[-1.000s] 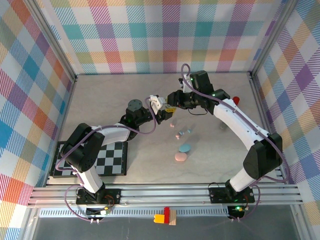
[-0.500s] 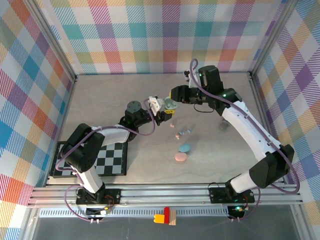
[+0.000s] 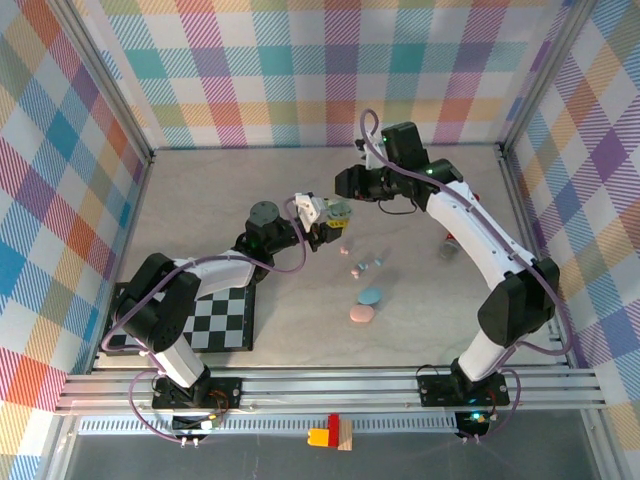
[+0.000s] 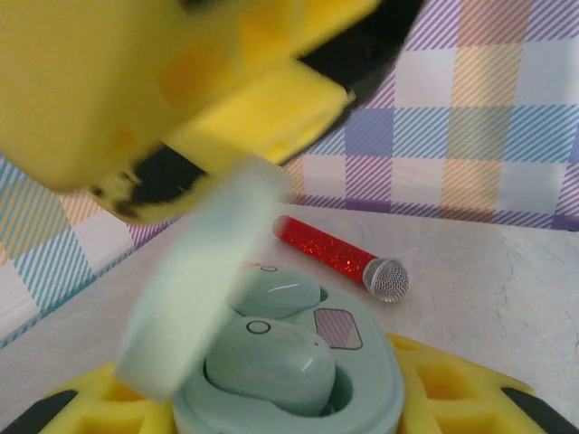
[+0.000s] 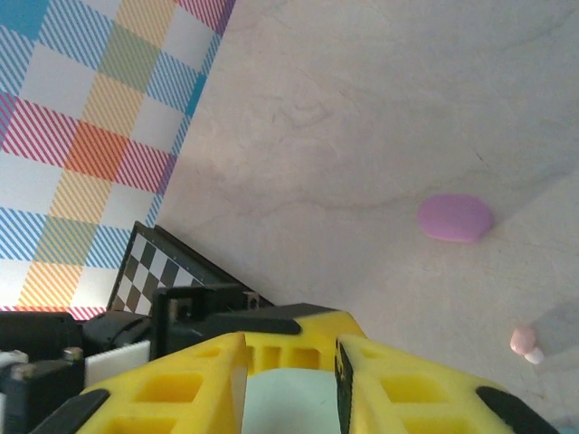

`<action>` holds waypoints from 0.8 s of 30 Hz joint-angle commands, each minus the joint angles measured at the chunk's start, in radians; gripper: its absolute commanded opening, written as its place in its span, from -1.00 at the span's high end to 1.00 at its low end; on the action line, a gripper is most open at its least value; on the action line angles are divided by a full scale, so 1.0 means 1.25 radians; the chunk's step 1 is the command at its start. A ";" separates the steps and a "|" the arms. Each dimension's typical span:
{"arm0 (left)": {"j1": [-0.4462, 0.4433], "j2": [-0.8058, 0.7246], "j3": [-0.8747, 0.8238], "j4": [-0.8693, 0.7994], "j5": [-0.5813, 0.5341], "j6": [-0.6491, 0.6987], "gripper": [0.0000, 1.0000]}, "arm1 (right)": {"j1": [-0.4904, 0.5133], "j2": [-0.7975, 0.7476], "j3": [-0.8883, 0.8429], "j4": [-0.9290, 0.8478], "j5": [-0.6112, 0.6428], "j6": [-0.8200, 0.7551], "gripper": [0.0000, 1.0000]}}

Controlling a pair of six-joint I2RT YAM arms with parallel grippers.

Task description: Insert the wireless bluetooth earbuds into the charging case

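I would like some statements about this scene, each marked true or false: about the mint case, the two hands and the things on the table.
1. The mint charging case is open, with two mint earbuds seated inside. True.
2. That case rests on the table. False: the left hand holds it between its fingers.
3. The right hand grips the pink case. False: there is nothing in its grip; the pink case lies on the table beside the blue case.
4. A red stick with a silver mesh head lies on the table. True.
5. The checkerboard lies by the right arm's base. False: it lies by the left arm's base.
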 commanded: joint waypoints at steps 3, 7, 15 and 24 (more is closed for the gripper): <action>0.010 -0.015 0.014 0.079 -0.005 -0.050 0.40 | -0.009 -0.082 -0.069 0.002 -0.013 -0.001 0.37; 0.009 -0.014 0.017 0.110 0.008 -0.083 0.40 | -0.032 -0.155 -0.161 0.132 -0.062 0.111 0.03; 0.009 0.008 0.038 0.219 0.033 -0.193 0.40 | -0.055 -0.196 -0.346 0.409 -0.245 0.347 -0.27; 0.009 0.015 0.055 0.254 0.072 -0.231 0.40 | -0.056 -0.195 -0.434 0.642 -0.282 0.498 -0.07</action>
